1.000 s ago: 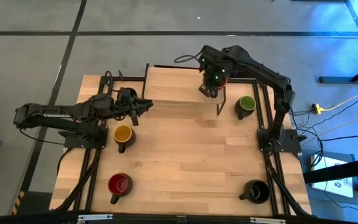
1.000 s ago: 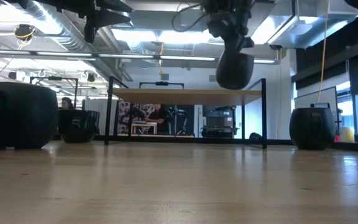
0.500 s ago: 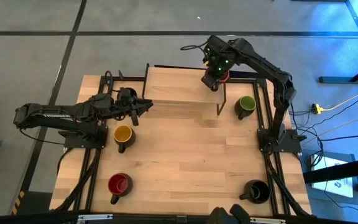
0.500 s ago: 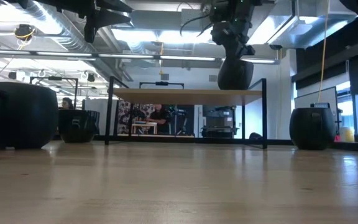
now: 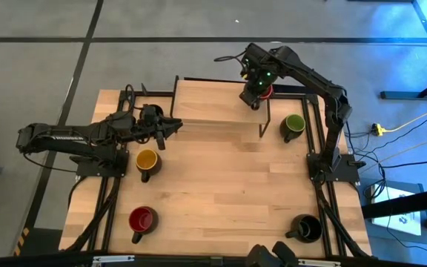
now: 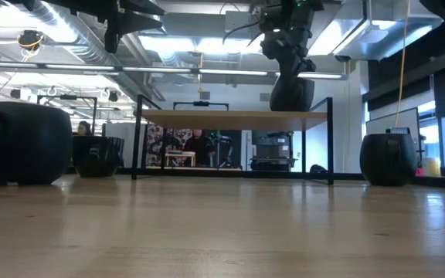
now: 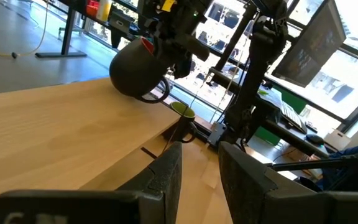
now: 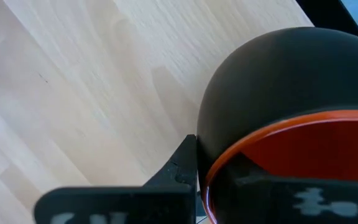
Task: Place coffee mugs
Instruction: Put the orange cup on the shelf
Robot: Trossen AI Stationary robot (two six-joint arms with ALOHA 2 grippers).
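My right gripper (image 5: 256, 90) is over the raised wooden shelf (image 5: 206, 100) at the table's far side, shut on a black mug with a red inside (image 7: 135, 67). In the low view this mug (image 6: 292, 93) is at the shelf top; whether it touches it, I cannot tell. Standing on their bases on the table are the yellow-inside mug (image 5: 147, 161), another red-inside mug (image 5: 142, 219), the green-inside mug (image 5: 294, 124) and a black-inside mug (image 5: 307, 227). My left gripper (image 5: 173, 124) waits open at the table's left, level with the shelf's near edge, its fingers apart (image 7: 197, 171). My right gripper holds the red-inside mug by its rim (image 8: 272, 134), one finger (image 8: 180, 167) outside the black wall and the other inside the cup. The fingers come from above, pointing down. The mug is tilted, its handle (image 7: 156, 92) toward the table's near side.
The shelf stands on thin black legs (image 5: 264, 119) over the table's far part. Black frame rails (image 5: 319, 148) run along the right side and others along the left. A dark shape (image 5: 273, 256) shows at the near edge. Bare wood lies in the table's middle (image 5: 221, 178).
My right gripper has carried the red-inside mug toward the table's far edge, farther in over the shelf, most of it in the first half second. The dark shape has come in at the near edge.
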